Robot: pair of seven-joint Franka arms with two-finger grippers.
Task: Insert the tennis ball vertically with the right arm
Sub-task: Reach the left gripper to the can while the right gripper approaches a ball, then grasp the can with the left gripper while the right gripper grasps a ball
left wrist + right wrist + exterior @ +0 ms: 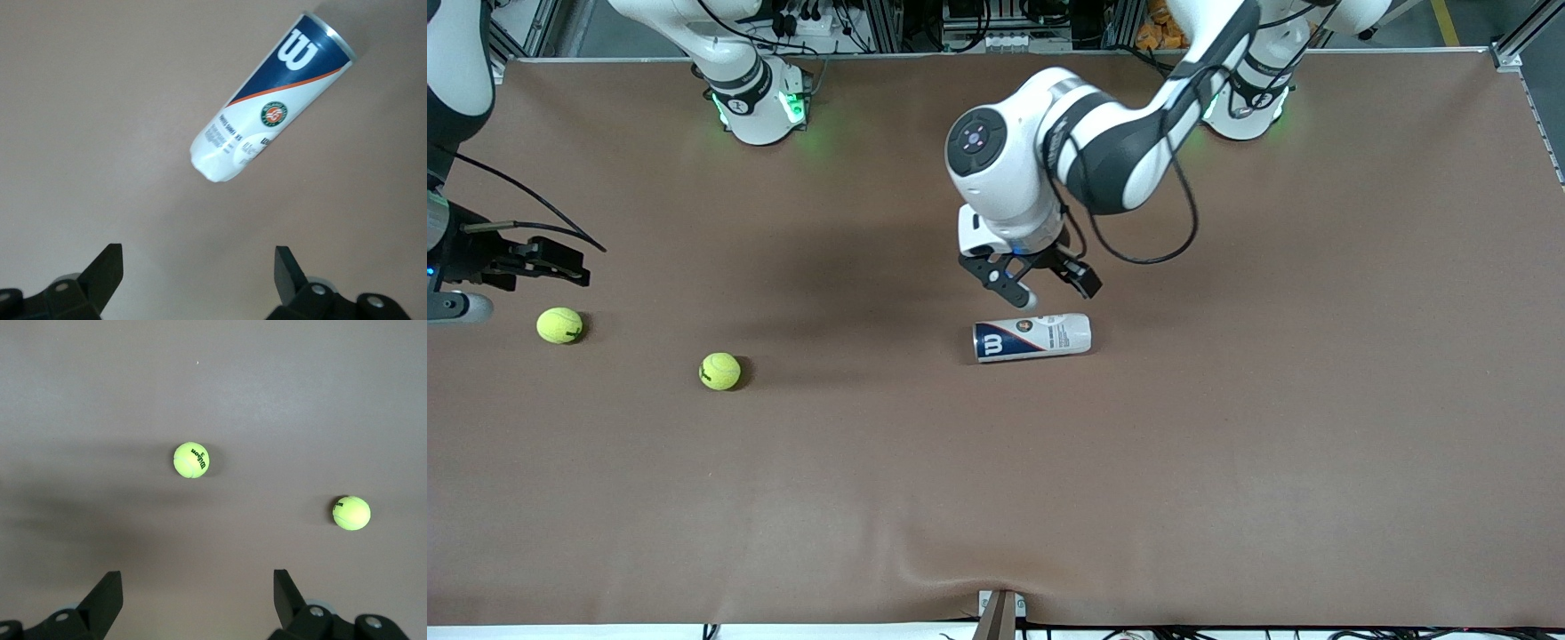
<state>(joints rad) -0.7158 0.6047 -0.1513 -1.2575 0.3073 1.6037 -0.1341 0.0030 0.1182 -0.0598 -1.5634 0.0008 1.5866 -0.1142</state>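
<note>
- Over the brown table [1227,462], the right hand [193,600] hangs with fingers apart and empty, above two fuzzy yellow-green tennis balls [559,325] [719,371]; one lies just under it.
- Just below the left hand [1040,286], also spread and empty, the white-and-navy cylindrical ball can [1032,337] lies on its side.
- Judged step: standing the can upright; then the right hand takes a ball.

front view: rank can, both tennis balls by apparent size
1. can, lying on its side, clearly largest.
2. The two balls look alike: ball beside the right gripper and ball nearer the can. No ranking.
</note>
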